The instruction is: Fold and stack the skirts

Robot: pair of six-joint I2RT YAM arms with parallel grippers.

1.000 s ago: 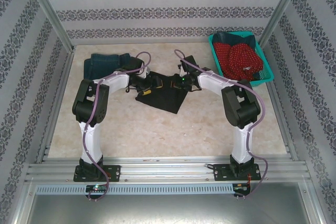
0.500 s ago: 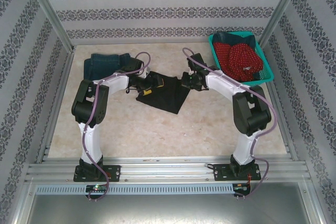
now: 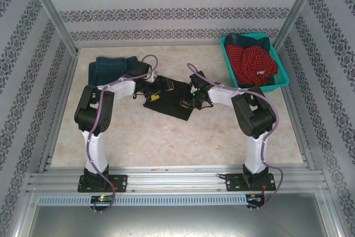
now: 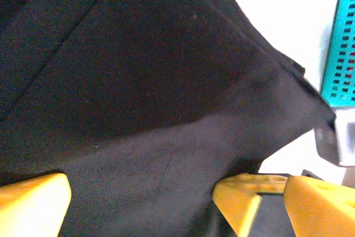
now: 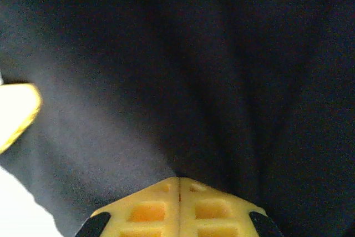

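Observation:
The plain black skirt lies crumpled in the middle of the table. My left gripper rests on its upper left part, open, with black cloth spread between its yellow fingers. My right gripper is on the skirt's right part; its fingertips are shut together and press against the black cloth. A folded dark blue denim skirt lies at the back left. The red dotted skirt fills the teal basket, with another dark denim skirt behind it.
The basket's teal mesh wall shows at the right edge of the left wrist view. Aluminium frame posts and patterned walls close in the table. Bare tabletop stretches between the skirt and the arm bases.
The left gripper's jaws have opened wider over the black skirt. The right arm swung out toward the basket, then came back onto the skirt's right part, whose right corner now lies further in.

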